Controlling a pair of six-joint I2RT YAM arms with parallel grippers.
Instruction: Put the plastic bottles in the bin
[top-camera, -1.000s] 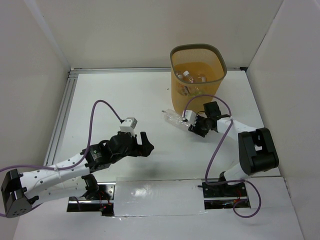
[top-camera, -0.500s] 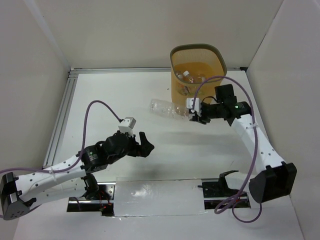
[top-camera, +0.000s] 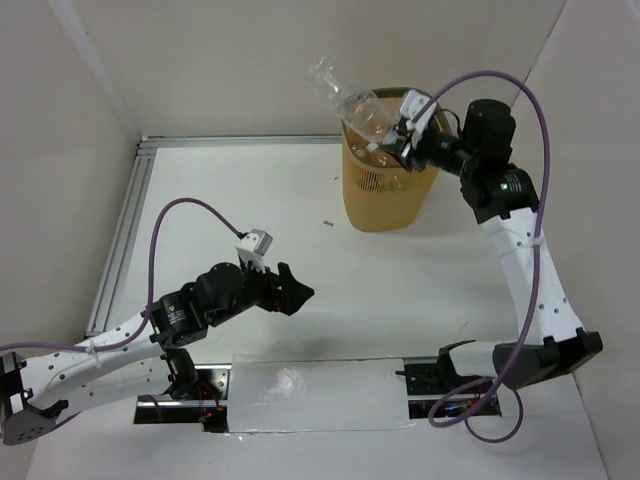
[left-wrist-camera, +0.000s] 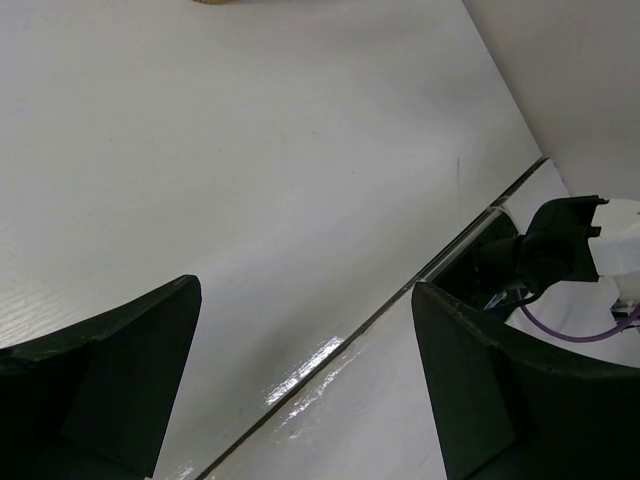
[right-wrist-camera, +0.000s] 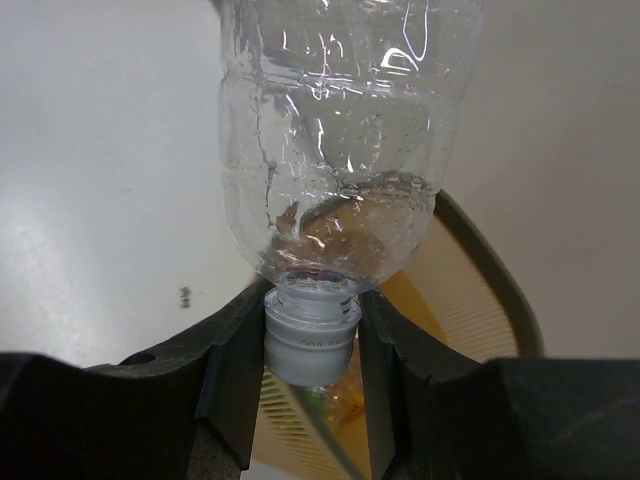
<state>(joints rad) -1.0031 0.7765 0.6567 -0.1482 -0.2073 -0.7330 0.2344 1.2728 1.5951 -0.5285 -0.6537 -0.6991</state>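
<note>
Bright, even light from overhead. Soft, faint shadows on the white table. Glare streak along its front seam. Clear bottle glints, sharp close up.

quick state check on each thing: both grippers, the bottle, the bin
left gripper, open, empty, low over the table
right gripper, shut on the bottle at its capped neck
bottle, clear, capped, tilted, held above the bin
bin, upright, contents mostly hidden

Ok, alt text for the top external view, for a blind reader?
The right arm holds a clear plastic bottle by its cap end, jaws shut on it, tilted above the rim of the orange mesh bin at the far side of the white table. The left arm hovers low, jaws open and empty.
</note>
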